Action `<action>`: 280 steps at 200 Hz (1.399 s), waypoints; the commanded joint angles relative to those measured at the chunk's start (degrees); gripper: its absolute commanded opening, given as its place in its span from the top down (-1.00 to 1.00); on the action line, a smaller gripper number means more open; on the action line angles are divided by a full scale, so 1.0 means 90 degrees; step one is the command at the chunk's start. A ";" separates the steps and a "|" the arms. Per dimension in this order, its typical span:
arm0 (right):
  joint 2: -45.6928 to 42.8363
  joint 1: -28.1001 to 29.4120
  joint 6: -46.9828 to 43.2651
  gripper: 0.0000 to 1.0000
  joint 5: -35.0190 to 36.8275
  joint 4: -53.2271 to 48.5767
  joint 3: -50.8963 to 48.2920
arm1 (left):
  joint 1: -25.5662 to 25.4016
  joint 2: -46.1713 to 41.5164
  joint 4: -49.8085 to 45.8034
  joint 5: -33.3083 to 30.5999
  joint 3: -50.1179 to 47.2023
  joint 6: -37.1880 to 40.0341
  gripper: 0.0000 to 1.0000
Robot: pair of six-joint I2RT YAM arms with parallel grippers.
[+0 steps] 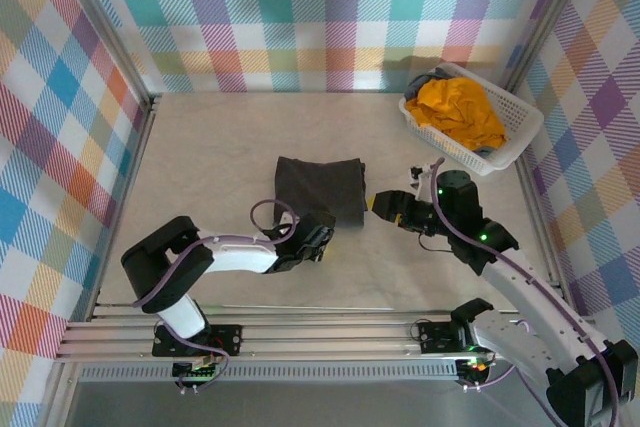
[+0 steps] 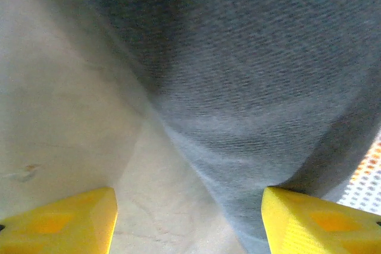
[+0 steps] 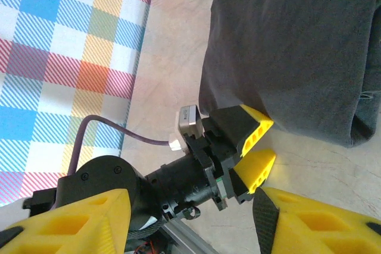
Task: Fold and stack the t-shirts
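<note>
1. Charcoal t-shirt [image 1: 318, 185] lies mid-table as a compact folded rectangle, layers showing at its right edge in the right wrist view. The bare table [image 1: 200, 167] surrounds it.
2. Left gripper [image 3: 260, 149] sits at the shirt's near edge. Its jaws are apart, with tabletop visible between the yellow fingers [image 2: 59, 224], and no cloth is pinched.
3. Right gripper [image 1: 378, 203] is just beside the shirt's near right corner. Its jaws are also apart and hold nothing.
4. My reading of the step: the fold on the charcoal shirt looks finished, or very nearly so, and this shirt becomes the base of the stack.
5. Container: the white lattice basket [image 1: 520, 137] stands at the far right corner, well apart from the folded shirt. It holds the mustard t-shirt [image 1: 460, 112], crumpled and heaped above the rim. A scrap of grey-blue cloth [image 1: 420, 80] shows at the back, and I cannot tell what it is.
6. Next move, as I judge it: grip the folded shirt with the left gripper and move it toward the far left of the table. Then send the right arm to the basket, pinch the mustard shirt and bring it to open table for spreading.
7. Risk: a finger could snag the top layer on withdrawal.
</note>
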 commanded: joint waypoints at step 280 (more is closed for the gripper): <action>0.0677 -0.0029 -0.0068 -0.08 -0.0188 0.0000 0.0233 | 0.6142 0.2813 -0.0226 0.2640 0.3453 0.3781 1.00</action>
